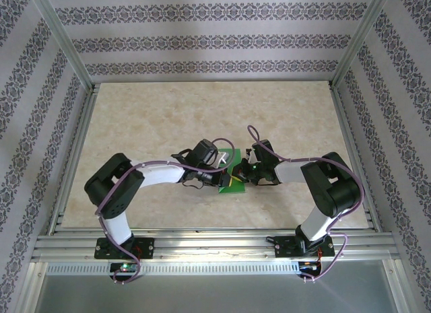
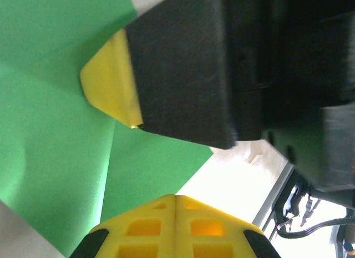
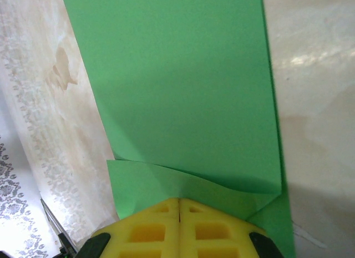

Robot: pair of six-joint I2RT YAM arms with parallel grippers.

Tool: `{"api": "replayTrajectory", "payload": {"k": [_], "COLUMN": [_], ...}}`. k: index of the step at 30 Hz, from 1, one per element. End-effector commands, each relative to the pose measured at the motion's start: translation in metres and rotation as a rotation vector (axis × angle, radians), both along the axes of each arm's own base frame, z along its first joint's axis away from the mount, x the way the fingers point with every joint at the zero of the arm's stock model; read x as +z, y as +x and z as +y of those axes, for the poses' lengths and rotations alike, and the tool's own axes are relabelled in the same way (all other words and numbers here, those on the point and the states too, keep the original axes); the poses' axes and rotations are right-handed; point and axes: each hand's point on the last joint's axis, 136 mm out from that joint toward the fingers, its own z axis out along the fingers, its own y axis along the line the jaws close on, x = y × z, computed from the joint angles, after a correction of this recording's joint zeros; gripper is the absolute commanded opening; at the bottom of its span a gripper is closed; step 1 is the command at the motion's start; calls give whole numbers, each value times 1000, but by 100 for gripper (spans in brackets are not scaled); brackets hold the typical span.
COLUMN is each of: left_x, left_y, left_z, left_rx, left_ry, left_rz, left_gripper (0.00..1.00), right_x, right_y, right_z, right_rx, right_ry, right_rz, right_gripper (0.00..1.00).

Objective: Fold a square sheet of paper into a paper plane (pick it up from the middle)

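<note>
On the pale marble-patterned table [image 1: 168,124], the thin bright green square sheet of paper [image 3: 183,91] lies toward the middle of the near edge, between my two grippers. It is creased and doubled over at one end but is not yet a slim pointed dart, so I judge the folding begun and most of it outstanding: nose, centre crease and wings. My left gripper [image 2: 175,198] and my right gripper [image 3: 179,200] both stand fully closed, down at the sheet; whether either nips a layer or merely presses it, I cannot tell.
</note>
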Motion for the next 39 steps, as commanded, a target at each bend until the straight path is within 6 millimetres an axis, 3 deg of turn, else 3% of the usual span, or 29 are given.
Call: {"api": "replayTrajectory", "payload": {"k": [1,20,39], "left_x": [9,-34,-48], "left_y": [-3,-7,-23], "left_z": [-16,1,17], "left_rx": [-52,-46,-35], "left_ry": [-50,74,88], "left_rz": [25,39,62], "left_gripper": [0,0,0], "right_x": [-28,-32,-35], "right_y": [-16,-19,-20], "right_z": [-21,-24,-29], "right_rx": [-46,-37,-40], "right_ry": [-122,-140,-156], "right_rz": [97,107,116], "right_gripper": [1,1,1]}}
